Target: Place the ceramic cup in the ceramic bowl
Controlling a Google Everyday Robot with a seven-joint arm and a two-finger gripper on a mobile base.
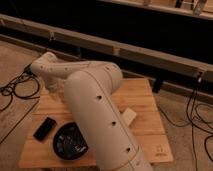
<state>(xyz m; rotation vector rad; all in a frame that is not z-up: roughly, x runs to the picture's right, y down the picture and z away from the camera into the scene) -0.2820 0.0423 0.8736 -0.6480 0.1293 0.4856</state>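
Observation:
The ceramic bowl (70, 141), black, glossy and wide, sits near the front left of the wooden table (145, 100), partly covered on its right by my arm. My thick white arm (95, 115) rises from the bottom edge, bends at the table's middle and reaches left to an elbow (47, 67) over the back left corner. The gripper is hidden behind the arm, somewhere over the left half of the table. The ceramic cup is hidden from this view.
A flat black phone (45, 128) lies left of the bowl. A white rectangular block (129, 116) lies just right of the arm. Black cables (15, 90) trail on the floor to the left and others (200, 115) to the right. A dark rail (150, 50) runs behind the table.

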